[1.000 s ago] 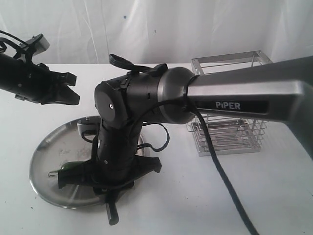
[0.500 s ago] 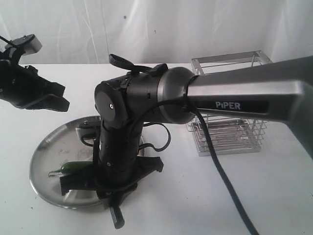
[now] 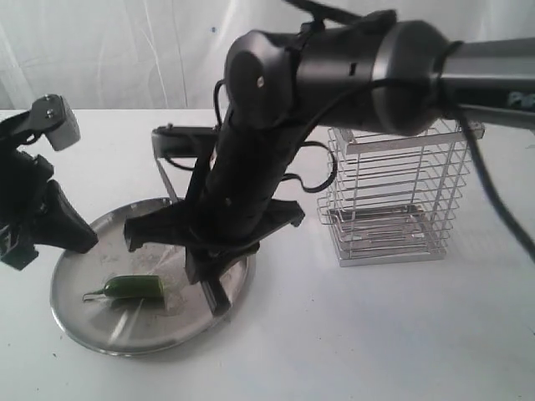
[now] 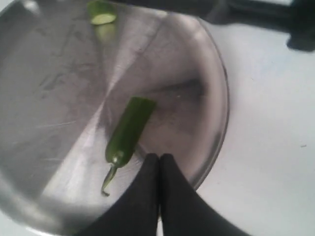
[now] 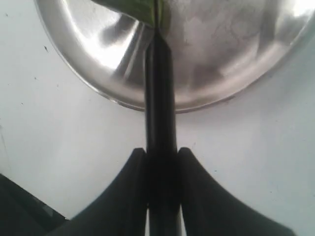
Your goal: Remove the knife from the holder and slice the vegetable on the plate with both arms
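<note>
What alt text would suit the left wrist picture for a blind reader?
A green chilli with one end cut off lies on a steel plate, a slice apart from it. The shut black tool is near its stem.

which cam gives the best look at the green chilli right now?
Left wrist: the vegetable lies whole in frame, stem to cut end, unobstructed. Exterior shows it small on the plate; right wrist catches only a green sliver past the knife.

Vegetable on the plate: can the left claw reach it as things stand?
Probably yes: the left claw hangs shut close to the vegetable, stem end nearest, nothing between them; it must open first.
</note>
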Robot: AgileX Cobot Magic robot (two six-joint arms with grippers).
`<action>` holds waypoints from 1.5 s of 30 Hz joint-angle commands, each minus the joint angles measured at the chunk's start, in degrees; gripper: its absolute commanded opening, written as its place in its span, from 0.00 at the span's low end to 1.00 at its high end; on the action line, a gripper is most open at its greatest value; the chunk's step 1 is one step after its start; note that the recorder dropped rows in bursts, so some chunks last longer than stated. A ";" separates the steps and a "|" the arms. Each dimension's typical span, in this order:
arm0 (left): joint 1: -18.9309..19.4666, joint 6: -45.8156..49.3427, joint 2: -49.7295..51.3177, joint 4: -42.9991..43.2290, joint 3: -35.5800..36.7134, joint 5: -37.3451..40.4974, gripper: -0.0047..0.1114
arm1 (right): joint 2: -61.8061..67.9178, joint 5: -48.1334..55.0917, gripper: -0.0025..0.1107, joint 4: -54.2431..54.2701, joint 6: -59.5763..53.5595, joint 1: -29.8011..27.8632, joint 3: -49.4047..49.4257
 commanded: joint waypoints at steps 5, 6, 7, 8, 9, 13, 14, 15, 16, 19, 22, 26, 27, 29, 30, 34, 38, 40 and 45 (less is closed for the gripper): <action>0.25 34.50 0.46 -15.57 10.84 -2.42 0.39 | -2.44 2.60 0.02 1.88 -7.08 -5.13 0.20; 0.25 36.47 0.92 -18.17 11.84 -3.60 0.44 | -2.44 2.36 0.02 2.15 -7.44 -5.37 0.20; 0.25 38.08 1.18 -20.56 12.62 -5.32 0.48 | -2.57 1.94 0.02 2.15 -7.74 -5.50 0.20; 0.25 39.35 1.54 -22.42 13.24 -6.83 0.50 | -2.71 1.54 0.02 2.15 -8.01 -5.59 0.20; 0.25 40.58 2.12 -24.45 13.52 -8.63 0.53 | -2.71 1.17 0.02 2.15 -8.42 -5.75 0.20; 0.25 43.23 4.83 -29.08 13.49 -13.16 0.60 | -2.80 1.27 0.02 2.37 -9.59 -6.50 0.20; 0.25 44.86 5.52 -29.66 13.49 -13.40 0.61 | -2.80 1.27 0.02 2.41 -9.72 -6.76 0.20; 0.14 46.83 6.43 -30.12 13.49 -13.40 0.61 | -2.80 1.27 0.02 2.41 -10.11 -7.07 0.20; 0.14 48.51 7.35 -30.53 13.49 -13.40 0.61 | -2.80 1.41 0.02 2.57 -10.60 -7.40 0.20; -1.40 51.29 9.92 -30.53 13.49 -14.57 0.61 | -2.80 2.71 0.02 3.42 -12.36 -8.84 0.20; -3.47 53.76 12.11 -30.14 13.49 -18.30 0.61 | -2.80 4.04 0.02 4.28 -12.36 -10.09 0.20; -5.51 53.76 14.00 -28.52 13.15 -25.90 0.61 | -2.80 5.30 0.02 6.34 -14.21 -10.59 0.20; -5.52 53.76 14.29 -28.52 13.15 -27.24 0.61 | -2.80 5.29 0.02 7.01 -14.72 -10.59 0.20; -5.52 53.76 14.98 -28.52 13.15 -29.22 0.61 | -2.80 5.29 0.02 9.10 -15.38 -10.59 0.20; -5.52 53.76 15.17 -28.52 13.15 -29.70 0.61 | -2.80 5.07 0.02 9.86 -15.87 -10.59 0.20; -5.52 53.76 16.58 -28.52 13.15 -29.47 0.59 | -2.80 4.74 0.02 12.06 -17.25 -10.59 0.20; -5.52 53.76 16.70 -30.07 13.15 -28.86 0.40 | -2.80 4.18 0.02 11.95 -17.25 -10.59 0.20; -5.52 53.76 16.70 -34.08 13.15 -28.81 0.26 | -2.80 3.91 0.02 11.95 -17.25 -10.59 0.20; -5.52 53.76 16.74 -45.22 13.15 -31.78 0.04 | -2.80 3.56 0.02 11.95 -17.15 -10.59 0.20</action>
